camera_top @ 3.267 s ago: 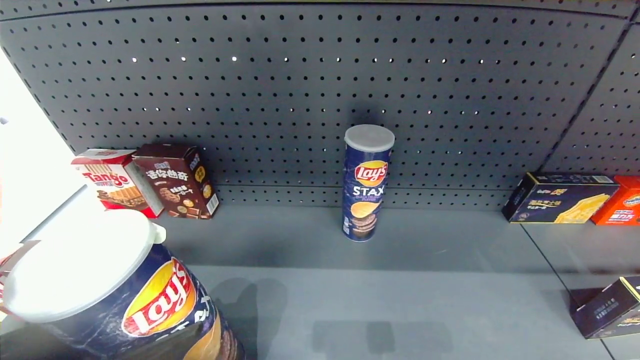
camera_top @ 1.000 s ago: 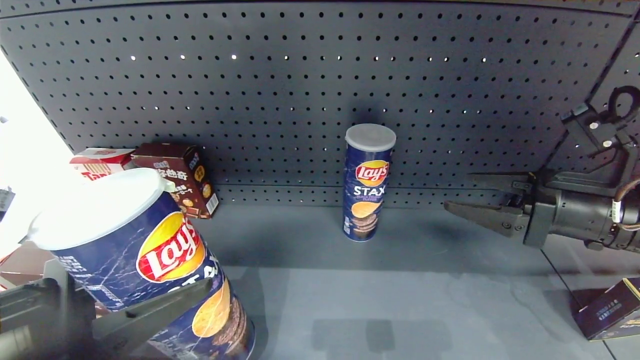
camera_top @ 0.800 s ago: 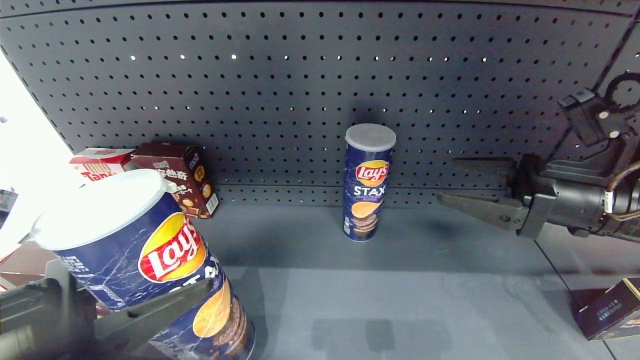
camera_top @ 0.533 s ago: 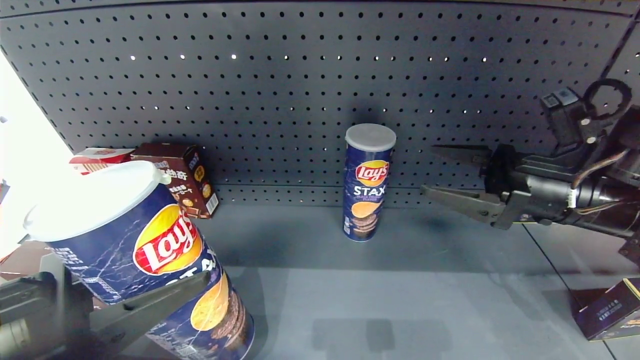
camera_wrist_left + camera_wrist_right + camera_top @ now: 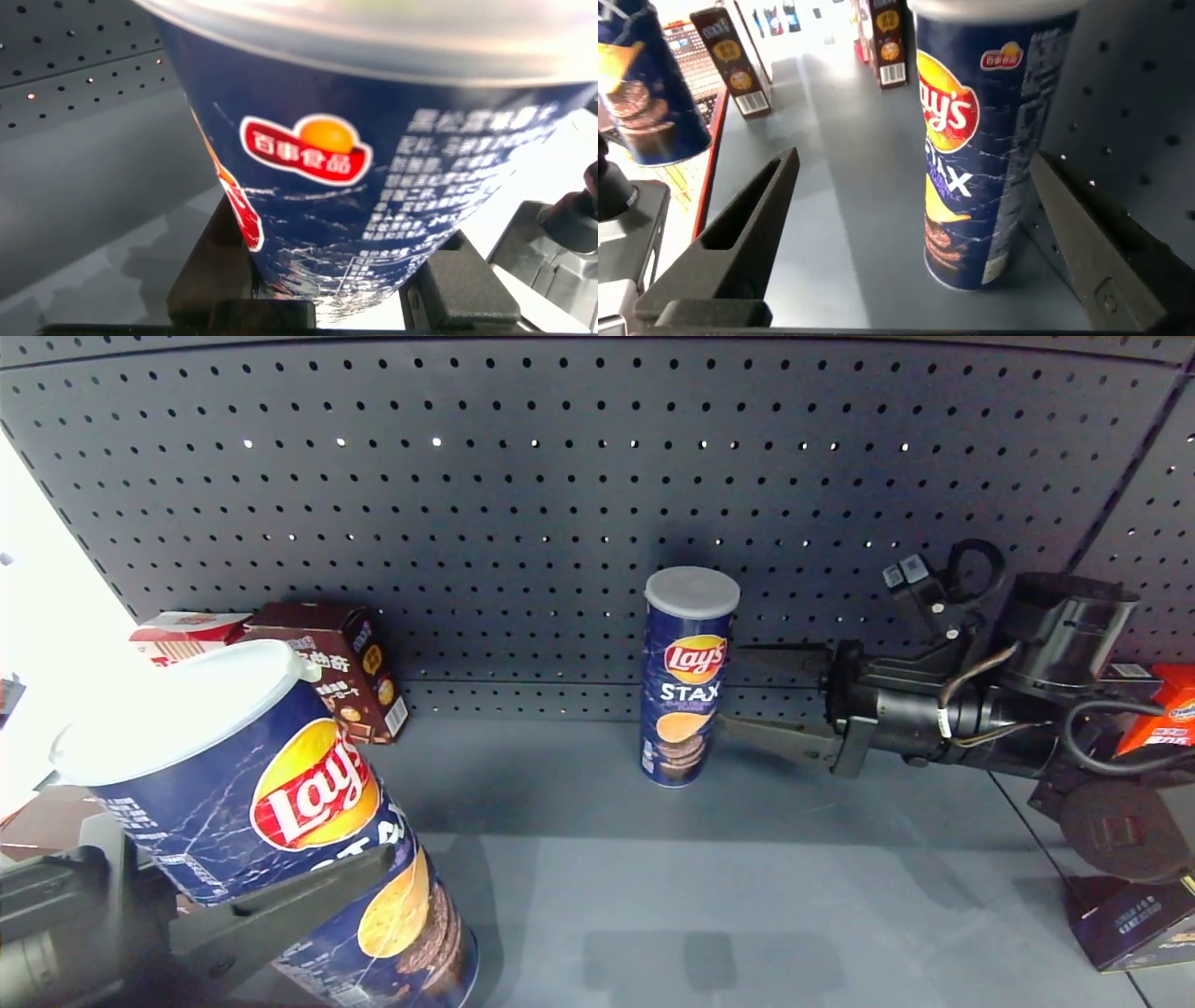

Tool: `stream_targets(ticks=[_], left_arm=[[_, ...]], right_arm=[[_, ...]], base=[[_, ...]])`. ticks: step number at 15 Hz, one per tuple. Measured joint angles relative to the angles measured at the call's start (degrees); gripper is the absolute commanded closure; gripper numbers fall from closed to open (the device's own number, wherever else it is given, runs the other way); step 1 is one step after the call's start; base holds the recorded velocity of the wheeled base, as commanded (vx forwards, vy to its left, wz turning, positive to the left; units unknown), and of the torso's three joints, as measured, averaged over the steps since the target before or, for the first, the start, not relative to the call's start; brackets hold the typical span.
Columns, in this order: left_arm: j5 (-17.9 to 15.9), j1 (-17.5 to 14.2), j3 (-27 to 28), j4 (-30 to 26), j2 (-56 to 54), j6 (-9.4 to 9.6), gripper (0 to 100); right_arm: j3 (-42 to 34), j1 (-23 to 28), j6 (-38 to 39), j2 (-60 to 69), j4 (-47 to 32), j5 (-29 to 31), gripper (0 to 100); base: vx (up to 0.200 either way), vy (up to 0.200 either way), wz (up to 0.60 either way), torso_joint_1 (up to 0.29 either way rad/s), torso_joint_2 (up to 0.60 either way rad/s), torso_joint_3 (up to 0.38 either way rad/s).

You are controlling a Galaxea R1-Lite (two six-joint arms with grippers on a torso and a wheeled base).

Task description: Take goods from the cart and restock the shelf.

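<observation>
the grey shelf [image 5: 747, 896] is running across the head view, its pegboard back [image 5: 523, 476] rising behind the goods.

at the front left, the held chip can [image 5: 271, 803] is leaning with its white lid tipped toward the left and its base low over the shelf's front part; whether the base is touching the deck cannot be told. the left gripper [image 5: 261, 905] is pinching this can around its middle, and the left wrist view is showing the blue can wall [image 5: 374, 187] sitting tight between the two dark fingers [image 5: 224, 271].

the right gripper [image 5: 738, 691] is lying level just above the deck, coming in from the right, its fingers spread wide. the standing chip can [image 5: 686, 681] is standing upright near the pegboard in the middle of the shelf, at the mouth of those fingers. in the right wrist view the can [image 5: 971, 149] is sitting between the two fingers [image 5: 747, 215], with a clear gap on one side.

a brown box [image 5: 341, 672] is standing against the pegboard at the left, with a red and white box [image 5: 182, 635] just beside it, farther left. an orange box [image 5: 1158, 719] is showing behind the right arm, and a dark box [image 5: 1134, 929] is lying at the front right.
</observation>
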State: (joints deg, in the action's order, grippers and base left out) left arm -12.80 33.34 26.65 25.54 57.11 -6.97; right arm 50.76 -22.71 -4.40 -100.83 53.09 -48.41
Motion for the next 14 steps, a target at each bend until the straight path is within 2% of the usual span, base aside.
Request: stream_targets(ticks=[8, 14], left_arm=[[0.0, 0.0, -0.1, 0.0, 0.0, -0.3, 100], [0.0, 0.0, -0.7, 0.0, 0.0, -0.3, 100]], right_arm=[[5.9, -0.2, -0.2, -8.0, 0.3, 0.0, 0], [7.5, -0.3, -1.7, -12.3, 0.4, 0.0, 0]], base=[[0.0, 0.0, 0.0, 0.0, 0.0, 0.0], [0.0, 0.0, 0.0, 0.0, 0.0, 0.0]])
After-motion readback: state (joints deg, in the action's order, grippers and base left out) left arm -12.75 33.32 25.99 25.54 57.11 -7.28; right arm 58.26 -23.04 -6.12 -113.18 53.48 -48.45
